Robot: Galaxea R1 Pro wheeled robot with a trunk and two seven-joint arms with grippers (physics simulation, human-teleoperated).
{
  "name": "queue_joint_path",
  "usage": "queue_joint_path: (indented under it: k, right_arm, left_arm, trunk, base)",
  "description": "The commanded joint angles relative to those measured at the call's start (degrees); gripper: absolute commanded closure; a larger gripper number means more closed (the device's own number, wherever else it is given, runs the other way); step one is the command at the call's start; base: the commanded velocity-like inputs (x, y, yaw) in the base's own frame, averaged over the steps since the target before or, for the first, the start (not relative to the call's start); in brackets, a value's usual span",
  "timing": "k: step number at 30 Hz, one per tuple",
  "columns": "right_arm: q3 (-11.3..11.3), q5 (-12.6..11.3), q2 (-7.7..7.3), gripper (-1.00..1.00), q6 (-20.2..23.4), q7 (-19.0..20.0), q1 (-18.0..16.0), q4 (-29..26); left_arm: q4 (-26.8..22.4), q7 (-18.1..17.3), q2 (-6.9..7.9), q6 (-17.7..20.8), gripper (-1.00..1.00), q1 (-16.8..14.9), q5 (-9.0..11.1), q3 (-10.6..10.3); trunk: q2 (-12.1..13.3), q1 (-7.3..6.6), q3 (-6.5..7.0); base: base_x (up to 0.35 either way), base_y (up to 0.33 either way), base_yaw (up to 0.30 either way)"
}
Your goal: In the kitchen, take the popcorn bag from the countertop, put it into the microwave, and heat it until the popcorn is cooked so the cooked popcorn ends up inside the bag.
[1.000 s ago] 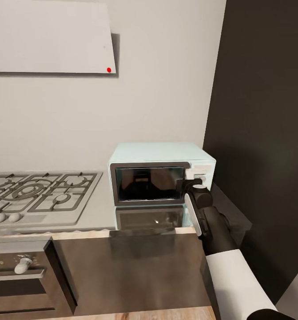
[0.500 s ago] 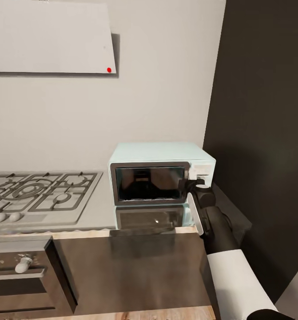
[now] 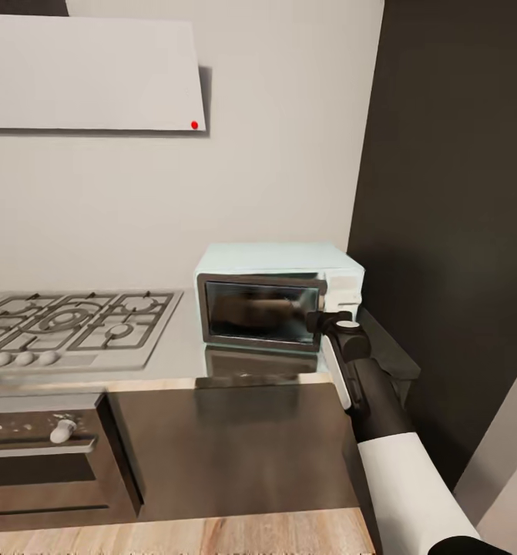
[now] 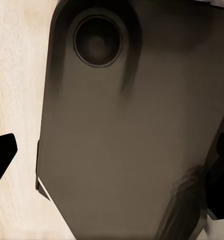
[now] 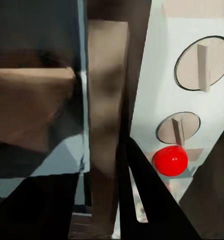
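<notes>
The pale-blue microwave (image 3: 277, 260) stands on the steel countertop (image 3: 177, 351) against the dark wall panel. Its dark glass door (image 3: 260, 310) looks slightly ajar at the right edge. My right gripper (image 3: 314, 320) is at that edge, shut on the vertical door handle (image 5: 107, 100), which runs between its dark fingers (image 5: 157, 200). Beside the handle lies the white control panel (image 5: 157, 75) with two knobs and a red round light (image 5: 170, 160). A brownish shape shows in the glass; I cannot tell what it is. The popcorn bag is out of view. My left gripper (image 4: 112, 150) hangs open over my dark base.
A gas hob (image 3: 73, 327) lies left of the microwave. Under the counter are dark cabinets (image 3: 227, 447) and a built-in oven with a knob (image 3: 62, 430). A tall dark panel (image 3: 458, 193) closes the right side. A white hood (image 3: 88, 73) hangs above the hob.
The whole head view has shifted, so the camera moved back. The microwave door's right edge now stands a little out from the body, with my right gripper still at the handle.
</notes>
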Motion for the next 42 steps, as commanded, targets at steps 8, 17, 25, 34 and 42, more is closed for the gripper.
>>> queue_joint_path:
  k: [8,17,25,34,42]
  right_arm:
    - [-2.7,2.5,0.00,1.00,0.7,0.2,-0.1,-0.1]
    - [1.9,1.4,0.00,1.00,-0.3,0.0,-0.1,1.1]
    - [2.0,1.4,0.00,1.00,-0.3,0.1,-0.1,1.1]
    - [2.0,1.3,0.00,1.00,-0.2,0.1,-0.1,1.1]
    - [2.1,1.3,0.00,1.00,-0.2,0.1,-0.1,1.1]
  left_arm:
    - [-0.1,0.0,0.03,0.0,-1.00,0.0,0.3,0.2]
    - [-0.1,-0.1,0.20,-0.8,-1.00,0.0,0.3,0.3]
    - [-0.1,-0.1,0.13,-1.9,-1.00,0.0,0.4,0.3]
    - [-0.1,-0.1,0.16,-1.9,-1.00,0.0,0.4,0.3]
    - [-0.1,-0.1,0.20,-1.9,-1.00,0.0,0.4,0.3]
  trunk:
    - [0.0,-0.02,-0.05]
    - [-0.1,-0.01,-0.05]
    - [-0.1,-0.01,-0.05]
    - [-0.1,-0.01,-0.05]
    - [-0.1,-0.01,-0.05]
  base:
    - [-0.165,0.000,0.000]
    - [-0.034,0.000,0.000]
    - [-0.034,0.000,0.000]
    - [-0.255,0.000,0.000]
    - [-0.007,0.000,0.000]
